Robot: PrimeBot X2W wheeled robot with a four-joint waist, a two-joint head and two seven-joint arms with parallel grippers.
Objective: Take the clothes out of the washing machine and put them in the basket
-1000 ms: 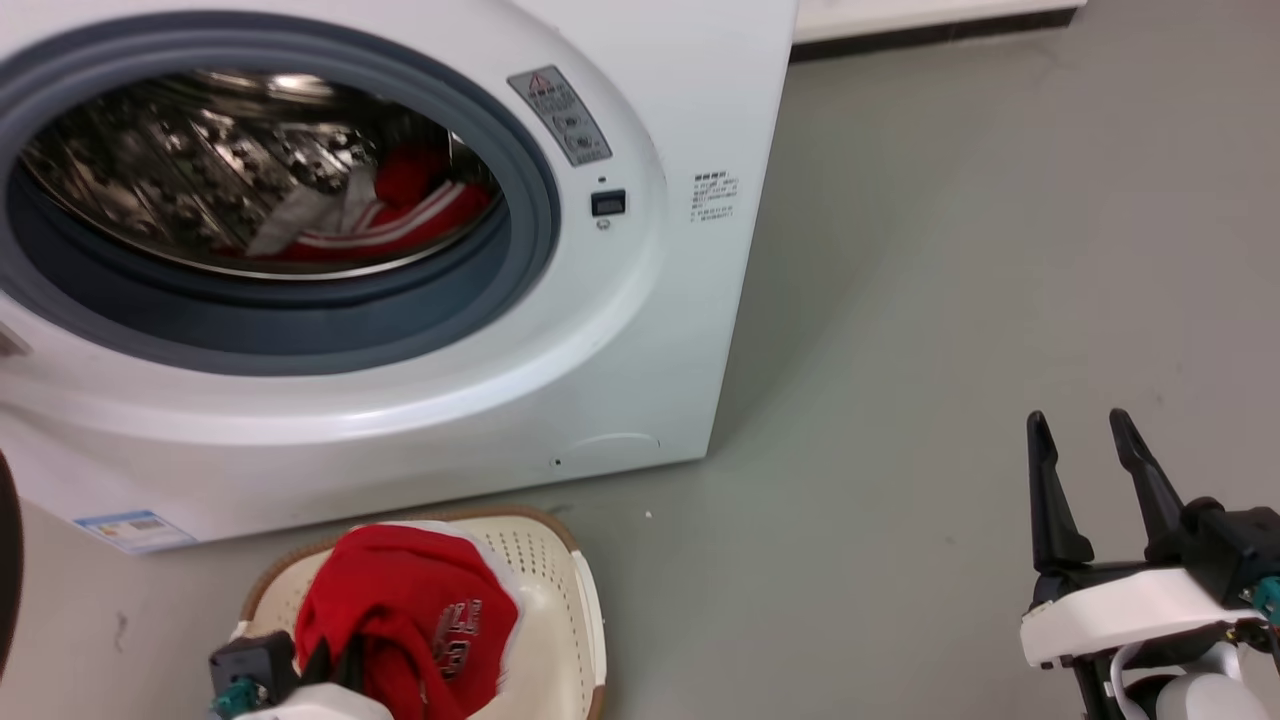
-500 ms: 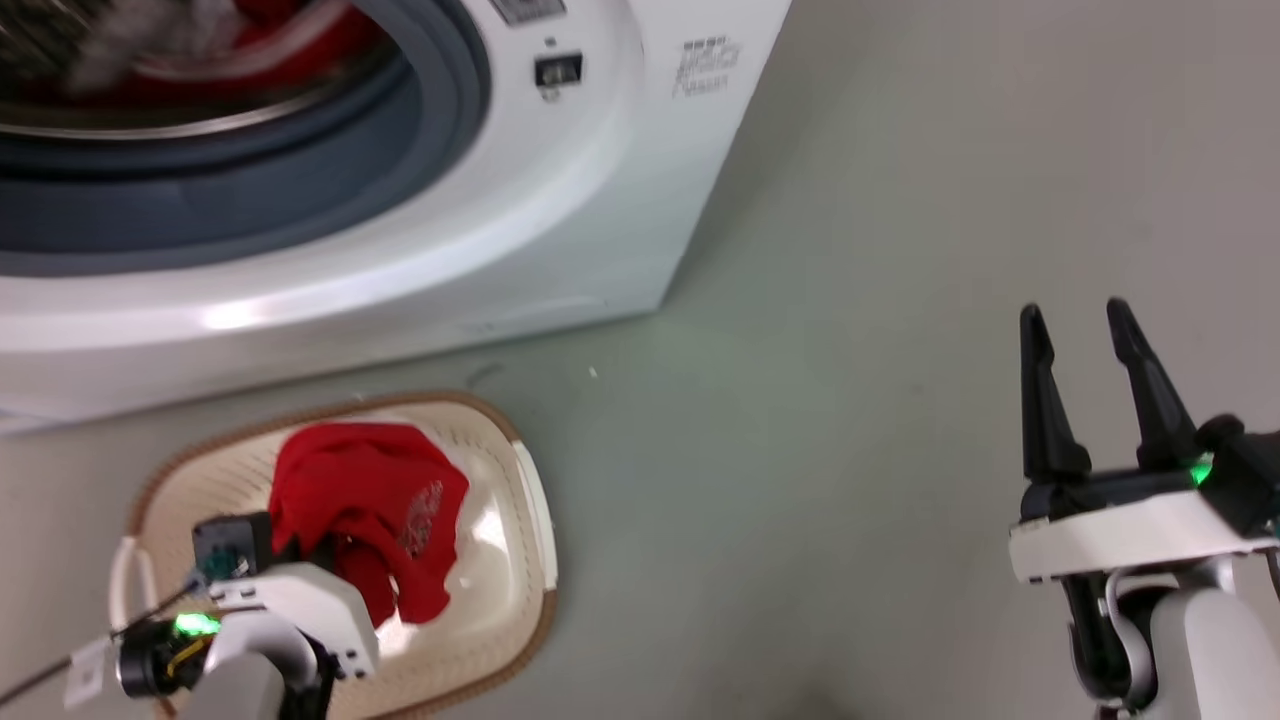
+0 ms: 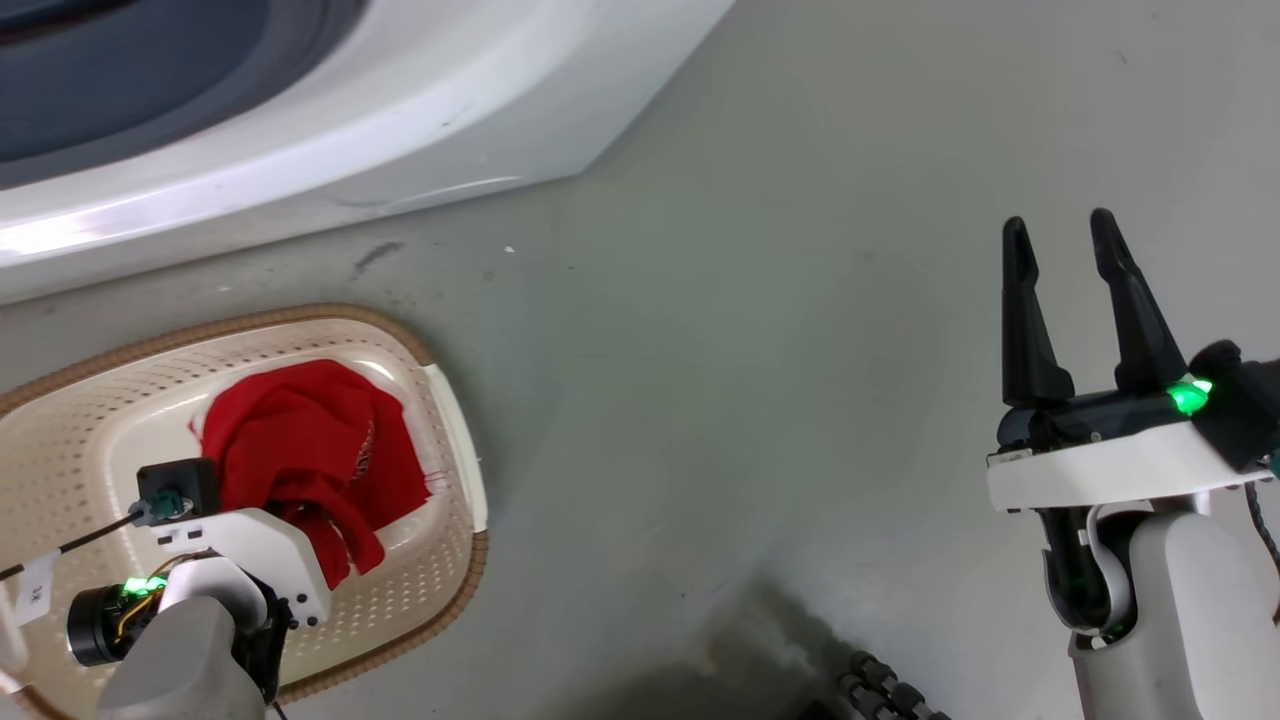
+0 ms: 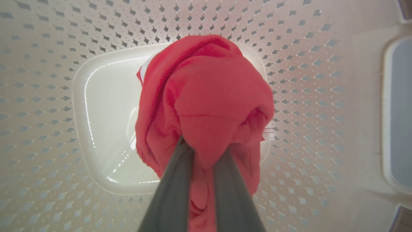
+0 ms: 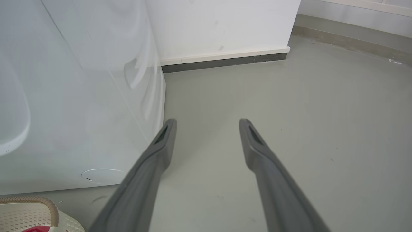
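A red garment (image 3: 300, 440) hangs bunched inside the cream basket (image 3: 80, 430) at the lower left of the head view. In the left wrist view my left gripper (image 4: 204, 148) is shut on a fold of the red garment (image 4: 209, 93), above the basket's smooth bottom (image 4: 106, 122). My right gripper (image 3: 1058, 225) stands open over bare floor at the right, holding nothing. The washing machine (image 3: 300, 140) fills the upper left, with part of its grey ring (image 3: 120, 80) showing. The right wrist view shows the open right gripper (image 5: 207, 121) beside the washing machine (image 5: 80, 96).
Grey floor (image 3: 760, 300) stretches between the basket and my right arm. A white wall with a dark skirting (image 5: 225, 61) stands behind the washer. The basket's brown rim (image 5: 29, 201) lies close to the washer's front. A dark ribbed part of my base (image 3: 880, 690) shows at the bottom.
The head camera has tilted down, so the drum has left the picture and most of the basket shows. The red garment in my left gripper now sits lower in the basket. Right gripper still open.
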